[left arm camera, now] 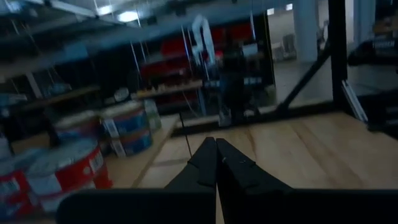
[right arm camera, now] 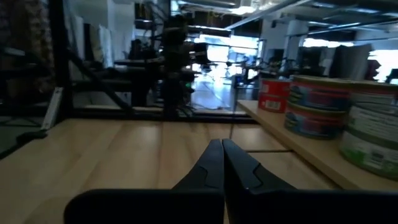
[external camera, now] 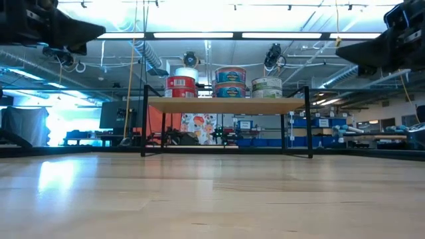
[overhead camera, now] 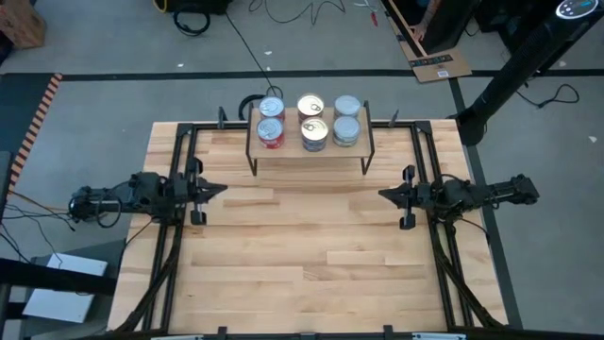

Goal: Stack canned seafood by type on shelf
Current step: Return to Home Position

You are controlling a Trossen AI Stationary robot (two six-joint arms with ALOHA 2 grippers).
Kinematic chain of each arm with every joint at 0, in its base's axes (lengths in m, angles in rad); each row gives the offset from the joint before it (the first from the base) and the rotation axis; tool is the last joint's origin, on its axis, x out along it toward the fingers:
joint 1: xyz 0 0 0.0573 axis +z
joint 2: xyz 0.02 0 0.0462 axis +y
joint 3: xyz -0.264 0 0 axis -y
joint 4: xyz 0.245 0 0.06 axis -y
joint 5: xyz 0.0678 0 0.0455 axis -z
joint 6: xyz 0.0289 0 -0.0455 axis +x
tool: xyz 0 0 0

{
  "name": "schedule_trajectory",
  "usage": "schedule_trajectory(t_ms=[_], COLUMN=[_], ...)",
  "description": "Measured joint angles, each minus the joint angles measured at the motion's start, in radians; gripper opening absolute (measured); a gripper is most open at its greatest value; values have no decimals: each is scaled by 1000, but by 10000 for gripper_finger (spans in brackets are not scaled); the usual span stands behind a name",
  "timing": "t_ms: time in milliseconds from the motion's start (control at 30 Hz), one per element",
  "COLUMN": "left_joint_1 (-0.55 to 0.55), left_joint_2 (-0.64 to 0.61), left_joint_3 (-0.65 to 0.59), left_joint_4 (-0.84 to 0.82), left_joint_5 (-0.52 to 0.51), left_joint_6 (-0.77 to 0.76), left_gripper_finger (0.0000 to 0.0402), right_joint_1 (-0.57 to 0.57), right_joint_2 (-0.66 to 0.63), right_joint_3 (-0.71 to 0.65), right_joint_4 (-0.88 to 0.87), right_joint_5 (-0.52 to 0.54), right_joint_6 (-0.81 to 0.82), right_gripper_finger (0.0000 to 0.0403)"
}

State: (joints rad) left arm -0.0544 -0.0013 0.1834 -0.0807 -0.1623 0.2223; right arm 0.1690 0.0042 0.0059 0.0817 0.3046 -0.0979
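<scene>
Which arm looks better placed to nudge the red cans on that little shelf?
Probably the left: the red cans stand at the shelf's left end, nearer the left claw. The right claw sits farther off.

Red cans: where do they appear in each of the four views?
High view: red cans at the shelf's left end.
Low view: red cans left on the shelf.
Left wrist view: red cans, the nearest stack.
Right wrist view: red cans, the farthest stack.
Shared landmark: the blue-green cans beside them.

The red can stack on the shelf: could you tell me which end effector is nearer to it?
Left. The left end effector lies off the end of the shelf holding the red cans; the right end effector lies off the opposite end.
</scene>
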Motion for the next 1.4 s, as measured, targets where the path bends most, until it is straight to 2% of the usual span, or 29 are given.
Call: schedule_trajectory(t_ms=[133, 233, 567, 733, 867, 933, 1067, 1233, 1400], left_joint_1=[0, 2, 2, 46, 120, 154, 187, 187, 187], left_joint_2=[1, 2, 1, 1, 1, 1, 1, 2, 10], left_joint_3=[-85, -140, -175, -175, -175, -175, -175, -176, -176], left_joint_4=[159, 220, 227, 220, 217, 222, 211, 107, 128], left_joint_5=[21, 54, 72, 210, 269, 255, 144, 53, 43], left_joint_6=[28, 30, 32, 6, -19, -28, -75, -128, -178], left_gripper_finger=[2, 2, 2, 1, 1, 1, 6, 12, 13], right_joint_1=[-20, -31, -61, -64, -64, -64, -64, -64, -64], right_joint_2=[-1, -2, -1, -1, -1, -1, 8, 12, 12], right_joint_3=[0, 0, 0, 0, 0, 0, 0, 0, 0], right_joint_4=[-1, 3, 26, 44, 37, 13, -5, -5, -5], right_joint_5=[0, -7, 35, 59, 154, 181, 197, 197, 197], right_joint_6=[7, 14, 16, -8, -9, 20, 76, 76, 76], right_gripper_finger=[0, 0, 1, 1, 4, 8, 20, 30, 28])
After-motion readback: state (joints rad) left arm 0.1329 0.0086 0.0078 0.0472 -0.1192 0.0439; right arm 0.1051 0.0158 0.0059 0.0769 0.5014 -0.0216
